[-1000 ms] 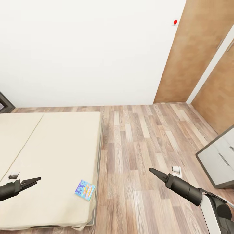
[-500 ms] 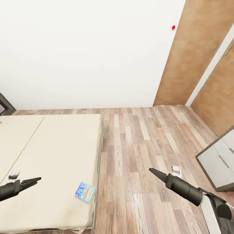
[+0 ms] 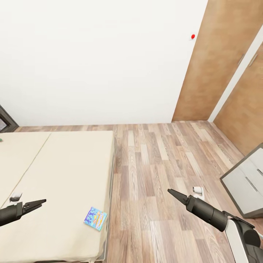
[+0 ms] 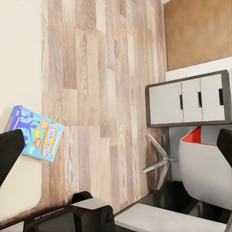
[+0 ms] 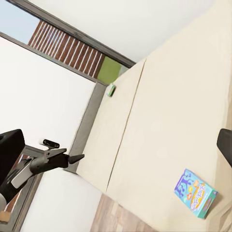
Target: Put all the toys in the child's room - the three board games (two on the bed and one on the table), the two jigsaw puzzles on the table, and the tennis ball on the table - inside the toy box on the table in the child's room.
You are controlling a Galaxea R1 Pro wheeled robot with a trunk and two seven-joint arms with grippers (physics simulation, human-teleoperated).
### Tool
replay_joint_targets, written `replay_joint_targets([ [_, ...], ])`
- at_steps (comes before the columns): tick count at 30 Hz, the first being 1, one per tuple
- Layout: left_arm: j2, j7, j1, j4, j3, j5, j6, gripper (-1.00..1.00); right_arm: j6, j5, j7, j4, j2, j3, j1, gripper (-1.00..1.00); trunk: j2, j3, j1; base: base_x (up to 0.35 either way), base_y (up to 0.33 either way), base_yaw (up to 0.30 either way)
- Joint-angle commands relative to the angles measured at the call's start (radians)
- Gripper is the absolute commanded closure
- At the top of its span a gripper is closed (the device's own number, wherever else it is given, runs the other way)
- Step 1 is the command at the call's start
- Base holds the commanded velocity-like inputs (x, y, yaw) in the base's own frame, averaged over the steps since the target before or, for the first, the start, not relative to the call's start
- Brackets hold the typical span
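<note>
The blue board game was seen at the bed edge, lower in view than a second earlier (the camera had shifted, not the box). The left gripper and right gripper were held open, empty, the pickup judged not begun.
</note>
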Motion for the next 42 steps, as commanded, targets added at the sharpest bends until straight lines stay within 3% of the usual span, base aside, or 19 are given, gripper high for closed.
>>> replay_joint_targets([
  [1, 0.000, -0.003, -0.001, 0.000, 0.000, 0.000, 0.010, -1.00, 0.005, -0.002, 0.001, 0.000, 0.000, 0.000, -0.001, -1.00, -0.002, 0.000, 0.001, 0.000, 0.000, 0.000],
  [42, 0.000, -0.003, 0.000, 0.000, -0.002, 0.000, 0.010, -1.00, 0.005, -0.002, 0.001, 0.000, 0.000, 0.000, -0.001, -1.00, -0.002, 0.068, 0.001, 0.000, 0.000, 0.000],
])
